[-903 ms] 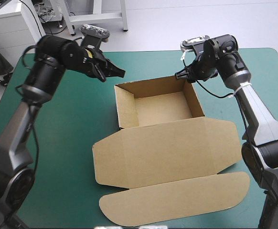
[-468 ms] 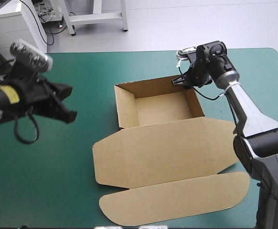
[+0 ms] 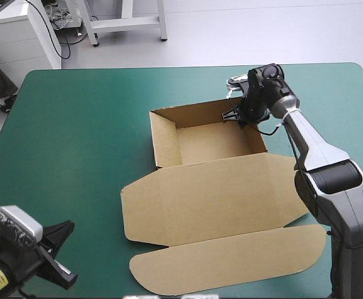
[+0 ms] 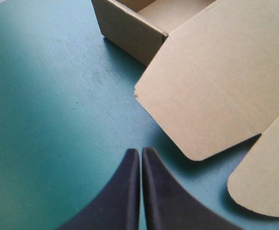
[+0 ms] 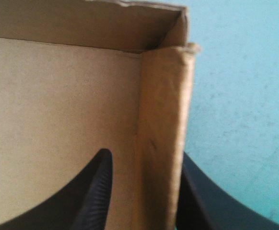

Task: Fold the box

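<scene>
Lying near the centre of the high view, the brown cardboard box (image 3: 219,193) is on the teal-green table cover (image 3: 82,124) as an open tray with its lid flat. The tray with its raised walls is in the upper middle of the frame. The wide lid panel spreads from its near side toward the lower part, and a long rounded flap ends it close to the bottom edge. The right gripper (image 5: 144,155), with two black curved fingers, is at the upper right corner of the tray. Its fingers are narrow and take the right wall between them, one inside the tray and the other outside. The left gripper (image 4: 140,152) hangs in the lower left corner of the frame, well apart from the box, with its fingers pressed together above the bare cover. A rounded corner of the lid lies ahead of it.
</scene>
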You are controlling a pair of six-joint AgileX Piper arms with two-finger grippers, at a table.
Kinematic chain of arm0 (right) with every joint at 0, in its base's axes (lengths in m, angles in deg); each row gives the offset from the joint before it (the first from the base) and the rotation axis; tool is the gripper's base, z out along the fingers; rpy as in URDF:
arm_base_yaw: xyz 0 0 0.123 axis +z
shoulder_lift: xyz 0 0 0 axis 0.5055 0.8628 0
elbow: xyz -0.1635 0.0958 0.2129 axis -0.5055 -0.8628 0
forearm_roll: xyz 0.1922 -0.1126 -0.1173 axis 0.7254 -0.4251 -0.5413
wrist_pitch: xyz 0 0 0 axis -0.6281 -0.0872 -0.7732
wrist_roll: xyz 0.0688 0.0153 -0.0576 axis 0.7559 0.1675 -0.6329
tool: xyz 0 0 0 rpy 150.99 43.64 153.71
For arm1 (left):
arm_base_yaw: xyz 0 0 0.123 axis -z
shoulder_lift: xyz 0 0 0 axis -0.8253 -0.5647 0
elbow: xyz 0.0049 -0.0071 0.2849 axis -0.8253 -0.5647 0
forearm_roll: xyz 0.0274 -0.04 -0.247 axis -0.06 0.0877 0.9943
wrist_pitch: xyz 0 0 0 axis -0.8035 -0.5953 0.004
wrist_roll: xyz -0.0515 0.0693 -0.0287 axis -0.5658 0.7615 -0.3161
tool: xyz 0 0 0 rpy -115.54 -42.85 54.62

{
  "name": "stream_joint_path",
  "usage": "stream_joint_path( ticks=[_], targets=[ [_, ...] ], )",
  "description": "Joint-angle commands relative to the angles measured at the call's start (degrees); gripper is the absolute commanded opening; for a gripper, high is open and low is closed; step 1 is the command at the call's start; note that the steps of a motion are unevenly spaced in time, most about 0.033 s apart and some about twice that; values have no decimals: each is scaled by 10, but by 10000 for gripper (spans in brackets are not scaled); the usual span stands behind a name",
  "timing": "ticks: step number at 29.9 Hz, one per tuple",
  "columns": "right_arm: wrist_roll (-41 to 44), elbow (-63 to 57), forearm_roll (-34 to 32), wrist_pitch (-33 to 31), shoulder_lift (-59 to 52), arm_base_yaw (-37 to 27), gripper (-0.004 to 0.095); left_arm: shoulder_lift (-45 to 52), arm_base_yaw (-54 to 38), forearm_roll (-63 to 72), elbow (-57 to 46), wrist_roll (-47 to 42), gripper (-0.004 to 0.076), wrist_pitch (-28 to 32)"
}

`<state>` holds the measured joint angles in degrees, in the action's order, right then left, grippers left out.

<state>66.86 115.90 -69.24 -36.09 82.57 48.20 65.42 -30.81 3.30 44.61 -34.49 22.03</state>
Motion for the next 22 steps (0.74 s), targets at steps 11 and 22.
stream_joint_path(
  ticks=[11,22],
  targets=[
    [5,14,-81,-8,-31,-28,-20,167,4,10,-103,-44,-8,65],
    [-31,14,-83,-8,-31,-252,-20,167,4,7,-103,-44,-8,61]
  ],
)
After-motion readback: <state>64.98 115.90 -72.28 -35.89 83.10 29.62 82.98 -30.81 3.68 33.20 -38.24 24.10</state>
